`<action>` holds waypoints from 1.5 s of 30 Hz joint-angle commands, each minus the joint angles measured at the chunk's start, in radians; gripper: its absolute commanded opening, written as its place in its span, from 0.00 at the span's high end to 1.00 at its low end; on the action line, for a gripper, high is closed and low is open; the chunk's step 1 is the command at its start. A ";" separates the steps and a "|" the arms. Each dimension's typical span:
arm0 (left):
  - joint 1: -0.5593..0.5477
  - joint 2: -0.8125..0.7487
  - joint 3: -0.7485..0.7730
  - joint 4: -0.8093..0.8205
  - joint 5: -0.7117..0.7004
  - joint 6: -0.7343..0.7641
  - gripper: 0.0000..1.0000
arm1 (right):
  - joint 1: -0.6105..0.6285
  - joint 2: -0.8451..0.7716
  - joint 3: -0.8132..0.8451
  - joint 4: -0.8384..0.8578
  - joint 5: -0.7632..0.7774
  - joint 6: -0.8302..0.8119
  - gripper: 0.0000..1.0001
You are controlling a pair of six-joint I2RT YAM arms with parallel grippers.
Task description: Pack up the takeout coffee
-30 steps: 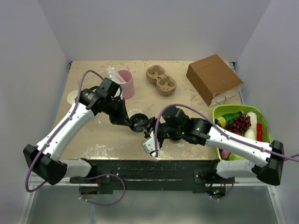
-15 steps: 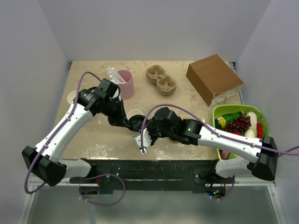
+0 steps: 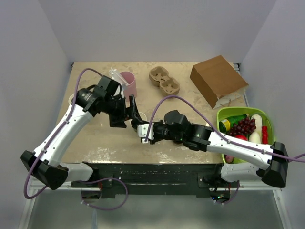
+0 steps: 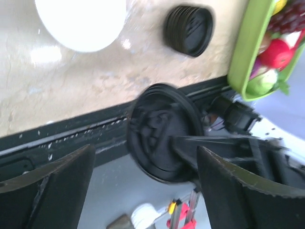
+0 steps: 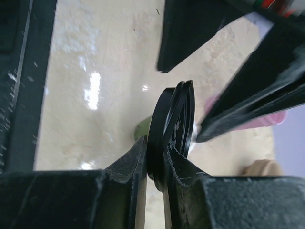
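Centrally, over the near half of the table (image 3: 95, 138), the two grippers meet around one black lid (image 4: 162, 138). The right gripper (image 5: 157, 152) is clenched on that lid's rim, holding it on edge; the wrist view shows a doubled rim, so I cannot tell whether a second lid is nested in it. The left gripper (image 3: 127, 112) has its jaws spread wide, one finger on either side of the lid and neither touching it. The takeout coffee cup (image 4: 81, 21) stands upright on the table just beyond the grippers, near the middle, its white mouth uncovered. To the right of the cup, one stack of black lids (image 4: 189, 29) lies flat on the table; in the overhead view the right arm hides it. Further items, one of each: a pink cup (image 3: 127, 85) far left of centre, with clear plastic at its rim; a pulp carrier (image 3: 164, 81) with two wells at far centre; a brown paper bag (image 3: 218, 80) lying on its side at far right; a green basket (image 3: 224, 114) at near right, holding grapes, a green bottle and other produce. One white cup (image 3: 73, 99) shows at the left edge, mostly hidden behind the left arm.
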 commanded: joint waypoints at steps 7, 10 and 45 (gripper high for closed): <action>0.021 -0.095 0.314 0.124 -0.268 -0.046 0.01 | -0.003 0.044 0.038 0.109 0.096 0.676 0.85; 0.021 -0.198 0.256 0.234 -0.354 -0.045 0.00 | -0.012 0.044 0.043 0.163 0.119 0.806 0.80; 0.021 -0.488 -0.789 0.971 -0.431 -0.055 0.00 | -0.368 0.443 0.088 0.385 -0.258 1.417 0.75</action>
